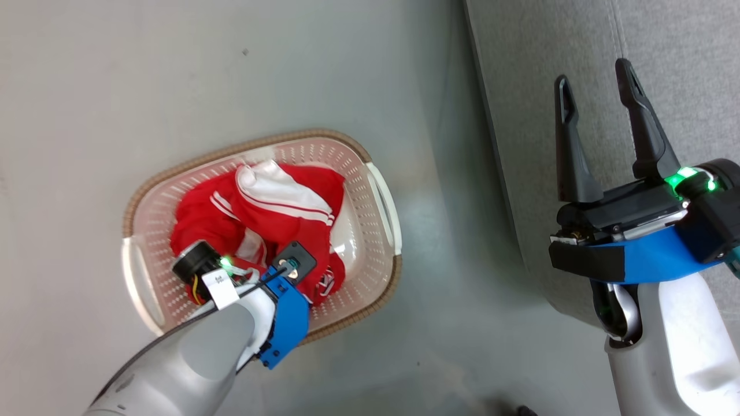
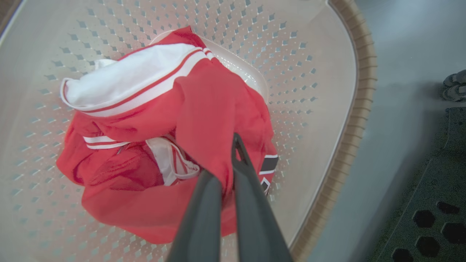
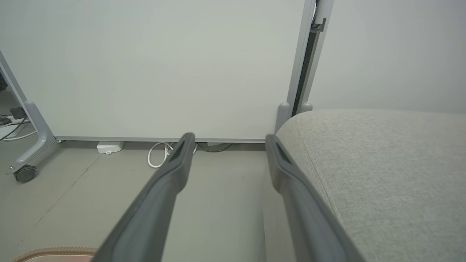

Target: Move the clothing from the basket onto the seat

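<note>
Grey floor (image 1: 115,86) throughout. Seat (image 1: 665,58) at right, nothing on it in view. Basket (image 1: 324,136) on floor holds all the clothing (image 1: 289,202), bunched. Left gripper (image 2: 224,160): jaws pressed together, pinching a red fold. Right gripper (image 1: 594,72): jaws spread, empty, by seat edge. Progress, judged: grasp made; lift and transfer of both garments pending.

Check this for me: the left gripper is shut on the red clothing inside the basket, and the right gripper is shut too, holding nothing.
One thing is wrong: the right gripper is open, its jaws spread wide, as the right wrist view shows. It does hold nothing. The left gripper is shut on the clothing inside the basket.
</note>
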### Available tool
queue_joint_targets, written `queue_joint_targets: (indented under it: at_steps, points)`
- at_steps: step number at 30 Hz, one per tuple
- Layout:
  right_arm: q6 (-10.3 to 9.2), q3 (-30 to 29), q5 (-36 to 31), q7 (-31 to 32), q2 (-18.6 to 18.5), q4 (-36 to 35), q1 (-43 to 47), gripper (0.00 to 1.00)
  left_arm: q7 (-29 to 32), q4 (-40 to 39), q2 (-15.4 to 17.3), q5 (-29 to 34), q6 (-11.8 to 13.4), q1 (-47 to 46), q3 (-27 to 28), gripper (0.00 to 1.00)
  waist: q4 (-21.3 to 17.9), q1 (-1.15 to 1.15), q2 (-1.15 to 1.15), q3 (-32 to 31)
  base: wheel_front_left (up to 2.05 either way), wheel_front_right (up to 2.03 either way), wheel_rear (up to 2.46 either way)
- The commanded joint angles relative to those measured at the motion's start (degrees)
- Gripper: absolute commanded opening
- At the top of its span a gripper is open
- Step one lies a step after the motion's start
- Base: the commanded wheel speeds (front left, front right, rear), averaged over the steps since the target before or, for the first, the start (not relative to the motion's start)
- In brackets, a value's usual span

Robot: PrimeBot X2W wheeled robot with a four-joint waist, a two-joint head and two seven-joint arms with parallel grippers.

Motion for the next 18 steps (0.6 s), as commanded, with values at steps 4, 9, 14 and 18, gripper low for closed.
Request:
queue_joint_targets:
  at_steps: [4,9,14,18]
  points:
    - [0.03,-0.41,-0.80,-0.21,-0.20,0.84,1.37,1.00,-2.92,-0.28,-1.01,-1.79,-0.06,1.19,-0.14,0.00,2.51,0.00,0.00,-4.51,0.00,0.00,0.00]
    - [0.03,-1.26,-1.65,-0.20,-0.21,1.67,2.65,1.00,-6.59,-0.37,-2.13,-4.86,-0.06,2.15,-0.14,0.00,4.20,0.00,0.00,-8.15,0.00,0.00,0.00]
    - [0.03,-1.78,-2.24,-0.21,-0.21,2.47,4.25,1.00,-9.23,-1.12,-2.91,-6.32,-0.06,3.05,-0.13,0.00,5.82,0.00,0.00,-11.89,0.00,0.00,0.00]
    - [0.03,-2.00,-2.49,-0.21,-0.20,3.01,5.58,1.00,-11.35,-1.82,-3.06,-7.51,-0.06,3.76,-0.13,0.00,6.96,0.00,0.00,-14.84,0.00,0.00,0.00]
